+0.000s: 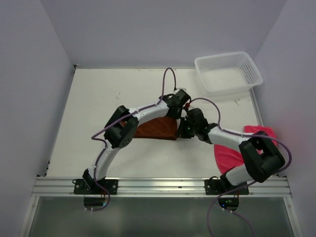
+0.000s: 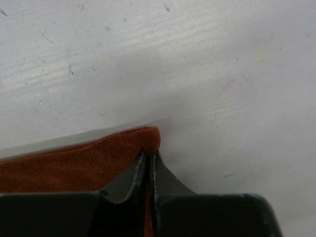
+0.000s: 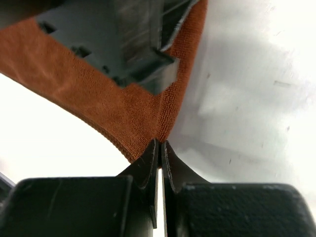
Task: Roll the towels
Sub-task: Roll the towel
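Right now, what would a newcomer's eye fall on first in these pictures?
The left end effector and right end effector meet at the middle of the table, each pinched shut on a corner of the rust-brown towel at its right end. The bright pink towel lies at the right edge, partly under the right arm. A white mesh basket sits in the far right corner.

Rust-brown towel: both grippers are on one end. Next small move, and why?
Probably lift that end a little and curl it over toward the other end, starting the roll: left gripper and right gripper are each shut on a corner of the rust-brown towel, which lies unrolled on the table.
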Available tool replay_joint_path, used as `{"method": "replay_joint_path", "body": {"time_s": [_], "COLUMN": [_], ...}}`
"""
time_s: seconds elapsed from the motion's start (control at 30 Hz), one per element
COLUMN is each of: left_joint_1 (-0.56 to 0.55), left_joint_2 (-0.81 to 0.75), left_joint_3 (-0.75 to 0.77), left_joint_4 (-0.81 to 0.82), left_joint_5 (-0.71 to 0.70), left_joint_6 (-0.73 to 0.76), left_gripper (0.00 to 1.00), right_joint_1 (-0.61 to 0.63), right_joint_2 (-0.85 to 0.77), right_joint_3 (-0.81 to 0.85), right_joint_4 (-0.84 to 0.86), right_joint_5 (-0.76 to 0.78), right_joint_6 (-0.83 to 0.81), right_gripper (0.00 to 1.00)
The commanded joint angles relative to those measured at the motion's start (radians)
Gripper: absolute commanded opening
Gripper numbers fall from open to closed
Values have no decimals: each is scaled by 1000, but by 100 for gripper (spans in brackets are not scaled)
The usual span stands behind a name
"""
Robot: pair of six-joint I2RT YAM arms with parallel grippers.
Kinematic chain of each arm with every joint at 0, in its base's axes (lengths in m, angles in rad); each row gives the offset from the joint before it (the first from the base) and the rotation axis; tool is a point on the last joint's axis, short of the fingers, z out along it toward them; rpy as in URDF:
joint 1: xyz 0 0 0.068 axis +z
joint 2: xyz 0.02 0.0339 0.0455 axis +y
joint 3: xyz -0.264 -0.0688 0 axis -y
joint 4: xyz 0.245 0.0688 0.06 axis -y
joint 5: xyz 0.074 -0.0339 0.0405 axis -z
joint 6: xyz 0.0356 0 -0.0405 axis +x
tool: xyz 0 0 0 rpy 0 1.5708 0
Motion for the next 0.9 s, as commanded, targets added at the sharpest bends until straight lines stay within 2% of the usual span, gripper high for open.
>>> {"method": "replay_joint_path", "body": {"time_s": [0.0,0.37,0.87], "left_joint_1": [23,34,34], "left_joint_2": [-130,-213,-192], "left_joint_3": [-45,-133,-173], "left_joint_4": [126,272,334], "left_joint_5": [81,203,223], "left_joint_6": [-52,-89,-71], "left_gripper": [2,2,2], "right_joint_1": [67,82,93], "right_joint_2": [-100,-203,-196], "right_joint_3": [52,37,80], "right_joint_4": [-239,-380,-373], "right_joint_5": [167,313,301], "right_joint_6": [-71,-100,-140], "right_gripper": [0,0,0]}}
